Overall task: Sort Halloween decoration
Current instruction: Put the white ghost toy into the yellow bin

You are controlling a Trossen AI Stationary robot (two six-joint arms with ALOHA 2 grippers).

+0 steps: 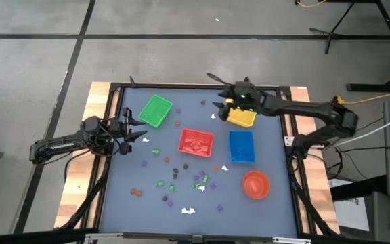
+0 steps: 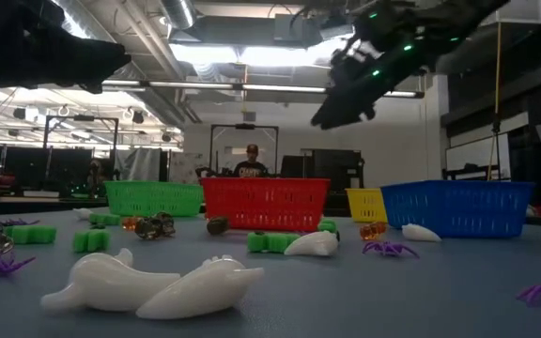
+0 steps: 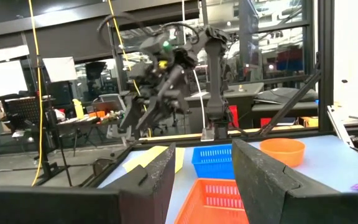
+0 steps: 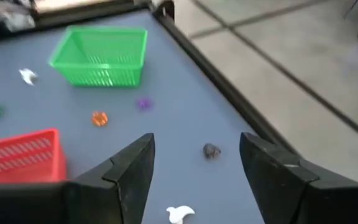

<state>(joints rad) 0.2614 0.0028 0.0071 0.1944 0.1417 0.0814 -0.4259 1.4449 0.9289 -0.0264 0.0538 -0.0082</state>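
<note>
**Sorting scene: trinkets scattered, both grippers empty**

The Halloween decoration [image 1: 181, 177], many tiny trinkets in green, purple, orange, white and black, lies loose on the bench [image 1: 120, 196], mostly in its near half between the red basket [image 1: 196, 142] and the near edge. A few pieces sit farther off: a small dark trinket [image 4: 211, 150], an orange one [image 4: 99, 118] and a purple one [image 4: 143, 103] lie toward the far edge, right of the green basket [image 1: 156, 110]. A white ghost piece [image 2: 148, 286] rests nearest the low camera. The blue basket [image 1: 241, 146], yellow basket [image 1: 242, 118] and round red bowl [image 1: 254, 184] stand on the right half.

The right gripper [image 4: 194, 165] hangs above the far edge, left of the yellow basket, fingers spread wide and empty, with the dark trinket showing between them. The left gripper [image 3: 204, 177] waits at the left edge, fingers parted, holding nothing.

Likely hazards: the trinkets are small and light, so a descent slightly off centre could flick the dark piece aside or pinch it at one tip only; near the frame, a finger could strike the bench's raised edge.
</note>
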